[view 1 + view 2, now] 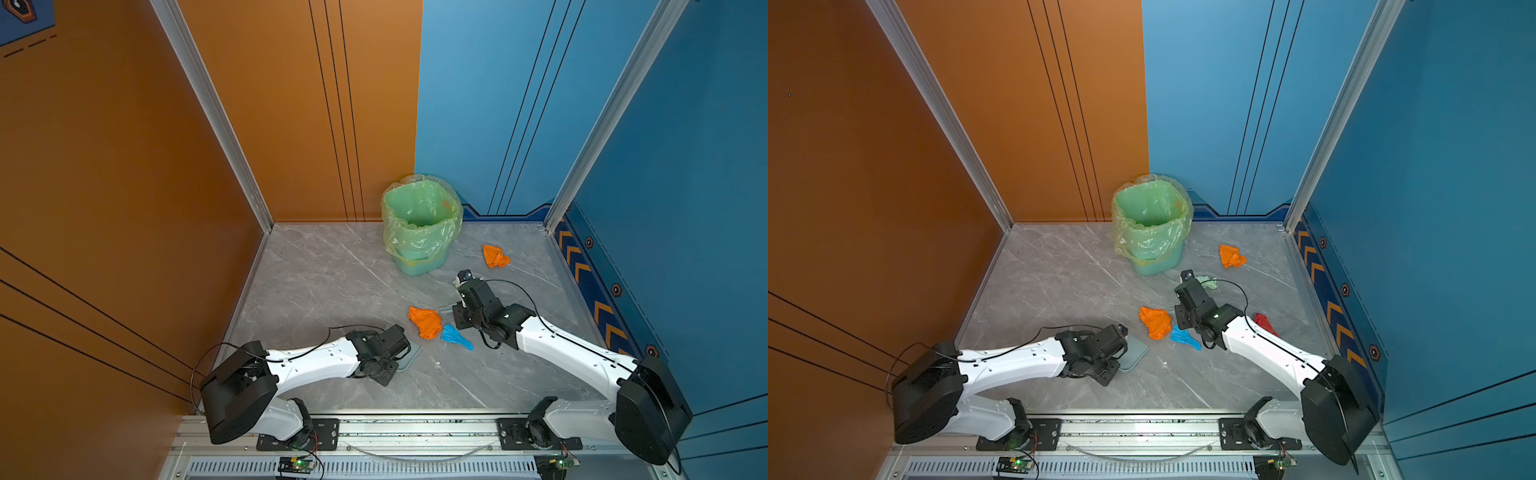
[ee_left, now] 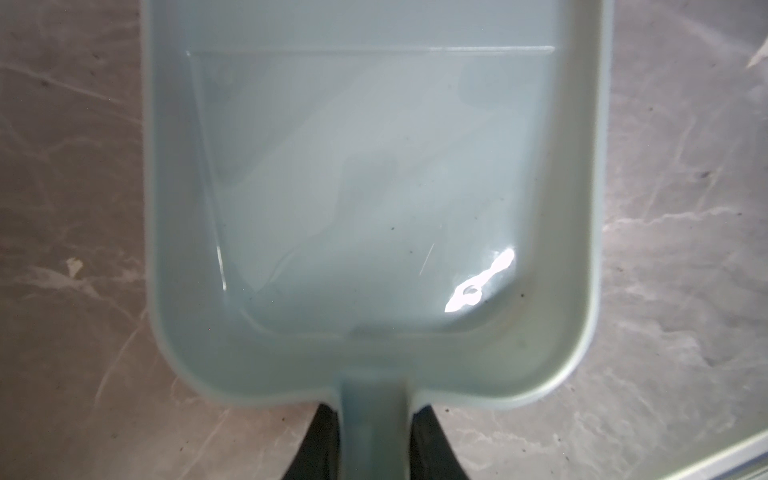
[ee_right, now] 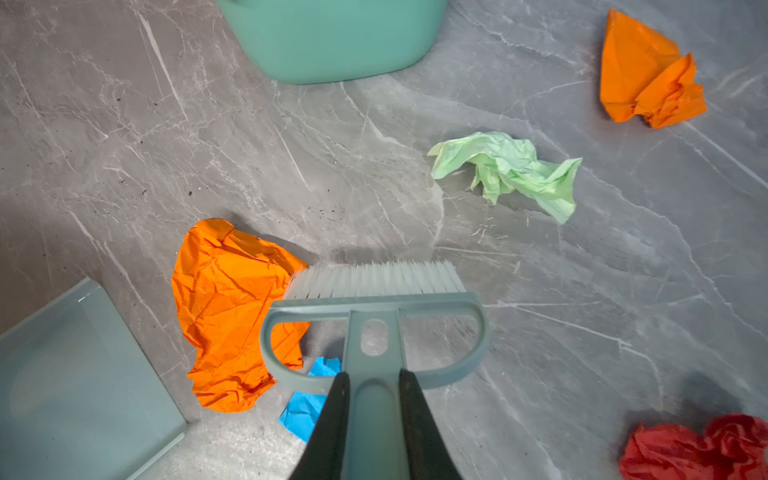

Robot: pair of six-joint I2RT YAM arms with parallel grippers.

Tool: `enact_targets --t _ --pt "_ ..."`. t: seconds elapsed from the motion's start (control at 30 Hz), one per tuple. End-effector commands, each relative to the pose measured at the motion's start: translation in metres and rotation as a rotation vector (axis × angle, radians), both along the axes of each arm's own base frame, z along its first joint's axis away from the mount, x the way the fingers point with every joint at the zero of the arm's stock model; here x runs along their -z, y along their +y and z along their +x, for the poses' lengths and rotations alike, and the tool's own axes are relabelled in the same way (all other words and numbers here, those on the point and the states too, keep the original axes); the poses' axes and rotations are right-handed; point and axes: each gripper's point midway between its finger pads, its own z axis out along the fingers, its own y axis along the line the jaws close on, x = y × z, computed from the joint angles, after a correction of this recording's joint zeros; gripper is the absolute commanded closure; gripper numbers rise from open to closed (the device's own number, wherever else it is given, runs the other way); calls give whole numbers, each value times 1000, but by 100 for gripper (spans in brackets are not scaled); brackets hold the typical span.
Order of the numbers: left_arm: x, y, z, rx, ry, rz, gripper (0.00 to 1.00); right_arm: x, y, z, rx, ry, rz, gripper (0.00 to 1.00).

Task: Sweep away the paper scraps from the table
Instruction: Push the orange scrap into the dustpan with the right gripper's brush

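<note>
Barely starting: right gripper is pinching the brush, bristles just beside the nearest orange wad; the other paper scraps are lying around it on the table; left gripper is clamping the empty dustpan

The flat grey marble-patterned table with white veins carries five crumpled paper scraps, all lying apart from the green plastic bin at its back. A small crumpled orange paper wad lies near the bin's base, to its right. A pale green wad, long and loosely twisted, sits in front of the bin and slightly right. A larger orange wad, flattened and creased, lies farther out in front of the bin. A bright blue wad lies just beside it, on the side away from the bin. A tightly crumpled red wad lies farthest from the bin, front-right.
</note>
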Motion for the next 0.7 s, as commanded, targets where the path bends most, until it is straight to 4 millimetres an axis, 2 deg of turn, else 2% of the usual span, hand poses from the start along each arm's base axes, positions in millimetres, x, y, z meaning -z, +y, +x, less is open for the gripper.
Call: enact_targets --t 0.0,0.13,0.17,0.33,0.67 --pt "-3 -7 -2 34 3 -3 100 -14 12 11 -17 -45 -3 100" --pt "-6 -9 3 26 -13 -4 100 -5 17 7 -48 -25 -43 100" --pt "-6 -9 3 26 -17 -2 100 -2 26 0 -84 -17 -54 100" --pt "-6 -7 4 19 -23 5 100 10 36 -18 -151 21 -98 100" --pt "-4 -8 5 16 -25 9 100 13 64 -51 -304 51 -73 100"
